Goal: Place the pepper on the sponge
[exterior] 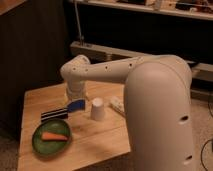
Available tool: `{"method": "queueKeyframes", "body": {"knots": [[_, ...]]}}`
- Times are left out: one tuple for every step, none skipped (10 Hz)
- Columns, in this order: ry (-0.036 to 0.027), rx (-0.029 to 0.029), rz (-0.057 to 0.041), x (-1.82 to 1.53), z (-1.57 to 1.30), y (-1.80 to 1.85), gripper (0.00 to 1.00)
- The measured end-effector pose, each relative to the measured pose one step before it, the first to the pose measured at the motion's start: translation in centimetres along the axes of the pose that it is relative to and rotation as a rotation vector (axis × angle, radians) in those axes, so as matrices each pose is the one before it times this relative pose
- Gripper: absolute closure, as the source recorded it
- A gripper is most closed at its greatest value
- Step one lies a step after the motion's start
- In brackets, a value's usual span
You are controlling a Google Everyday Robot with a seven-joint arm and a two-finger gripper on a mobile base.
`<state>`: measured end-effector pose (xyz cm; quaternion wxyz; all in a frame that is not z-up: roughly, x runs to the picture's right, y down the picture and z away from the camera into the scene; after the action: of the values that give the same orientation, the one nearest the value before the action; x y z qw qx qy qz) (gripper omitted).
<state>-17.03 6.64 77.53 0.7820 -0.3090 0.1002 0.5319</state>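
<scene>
The orange-red pepper (53, 136) lies on a round green plate (51, 145) at the table's front left. The blue sponge (77, 105) rests behind the plate, to the left of a white cup, partly under the arm's end. My gripper (75, 96) sits at the end of the white arm, directly above and behind the sponge, well away from the pepper. The arm's wrist hides most of the gripper.
An upside-down white cup (98, 108) stands mid-table. A black-and-white striped flat piece (54, 114) lies left of the sponge. A white object (118, 105) lies right of the cup. The wooden table (95, 142) meets a dark wall behind; my bulky arm covers its right side.
</scene>
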Motion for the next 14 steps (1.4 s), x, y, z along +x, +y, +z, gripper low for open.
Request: {"method": "queueKeyframes", "body": {"knots": [[0.00423, 0.00906, -0.06714, -0.065, -0.123, 1.58, 0.2], [0.0054, 0.00605, -0.07848, 0.099, -0.147, 2.187, 0.2], [0.00196, 0.00522, -0.06634, 0.127, -0.14, 1.874, 0.2], [0.00404, 0.00269, -0.09028, 0.247, -0.317, 2.787, 0.2], [0.00399, -0.00692, -0.08111, -0.006, -0.232, 2.619, 0.2], [0.00053, -0.01774, -0.10681, 0.01, -0.365, 2.793, 0.2], [0.0038, -0.01497, -0.10365, 0.333, -0.282, 2.049, 0.2], [-0.00412, -0.01087, -0.10349, -0.011, -0.279, 2.289, 0.2], [-0.00288, -0.00528, -0.04063, -0.087, -0.065, 0.916, 0.2], [-0.00174, -0.00109, -0.01741, -0.026, -0.046, 0.322, 0.2], [-0.00134, 0.0019, -0.00136, -0.045, -0.014, -0.029, 0.2], [0.00067, 0.00167, -0.00346, -0.028, 0.029, 0.063, 0.2], [-0.00476, -0.00173, -0.00404, 0.148, 0.152, 0.163, 0.2], [-0.00999, -0.00963, -0.00169, 0.4, 0.703, 0.587, 0.2]]}}
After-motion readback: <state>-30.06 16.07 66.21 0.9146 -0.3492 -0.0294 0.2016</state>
